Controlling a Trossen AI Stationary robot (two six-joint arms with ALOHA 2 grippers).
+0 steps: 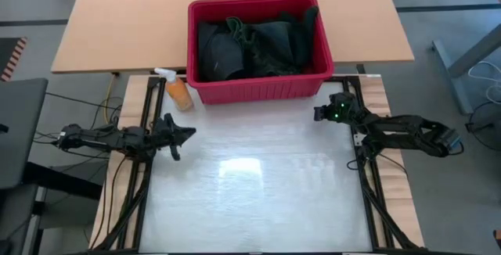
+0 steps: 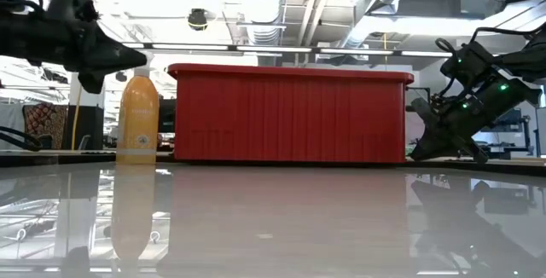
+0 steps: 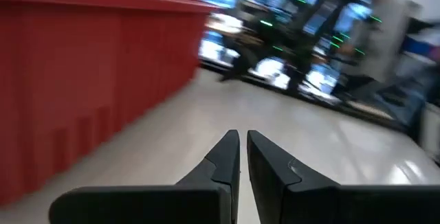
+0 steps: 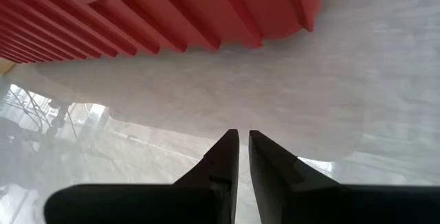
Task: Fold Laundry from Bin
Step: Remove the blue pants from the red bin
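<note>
The bin (image 1: 258, 91) stands at the far middle of the desk (image 1: 258, 192), and the laundry (image 1: 254, 45) lies heaped inside it, dark pieces tangled together, none yet out on the white work surface. Both arms hang off the desk and empty: the left gripper (image 1: 186, 134) is at the left, near the orange spray bottle (image 1: 177, 91) and short of the bin's near left corner, its jaws nearly together; the right gripper (image 1: 335, 111) is just off the bin's near right corner, tilted down toward the desk, its jaws nearly together with only a thin gap and nothing between them. The step in hand looks like the first pick, so one arm should rise clear of the thick rim, spread its jaws before going in, and take a single top fold rather than the whole heap. Which piece lies loose on top is hard to tell from above, perhaps the greenish one at the middle. The left arm should keep clear of the bottle, which stands close to its path.
</note>
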